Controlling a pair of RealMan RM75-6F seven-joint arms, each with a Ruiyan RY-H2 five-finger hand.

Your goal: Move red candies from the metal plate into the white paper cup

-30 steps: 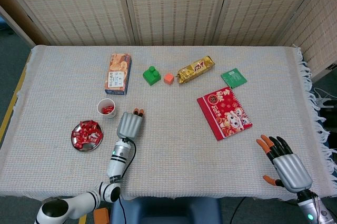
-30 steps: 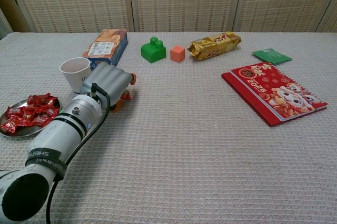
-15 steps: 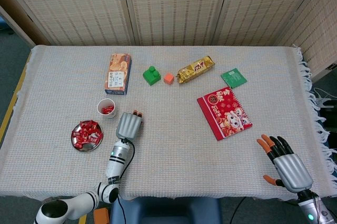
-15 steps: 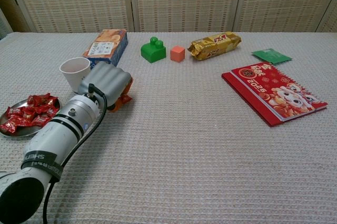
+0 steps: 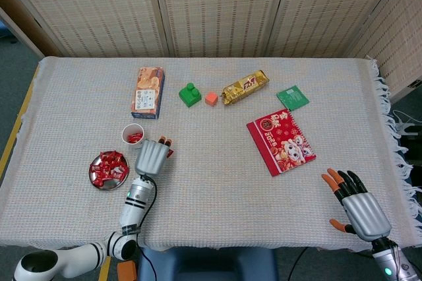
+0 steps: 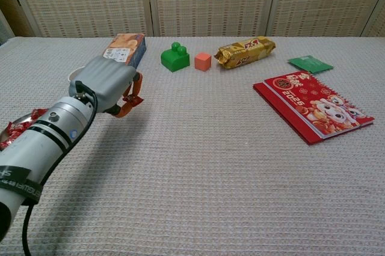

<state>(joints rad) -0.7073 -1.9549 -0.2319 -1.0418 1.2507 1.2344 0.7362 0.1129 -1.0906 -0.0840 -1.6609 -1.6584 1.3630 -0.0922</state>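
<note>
Red candies (image 5: 109,167): heaped on the metal plate (image 5: 95,177), at about 8 o'clock of the table in the head view. A few more lie already inside the white paper cup (image 5: 132,136), which stands just beyond the plate, at its 1 o'clock.

Left hand (image 5: 151,156): over the last second it has slid slightly left, from a spot at 3 o'clock of the cup to one nearer the plate, at about 5 o'clock of the cup. In the chest view it has also risen, now hiding most of the cup and plate. Fingers (image 6: 132,92) are curled down and inward; a red candy is visible between them, so the hand is holding one.

Right hand (image 5: 355,203): at 4 o'clock of the table, near the edge, fingers spread, empty, unmoved.

Reading of the change: likely a lift to carry the held candy toward the cup; most of the pile remains, so the task is judged early.

Other items: biscuit box (image 5: 147,92), green block (image 5: 190,94), orange cube (image 5: 211,98), gold snack packet (image 5: 244,86), green sachet (image 5: 292,97), red booklet (image 5: 281,141).
</note>
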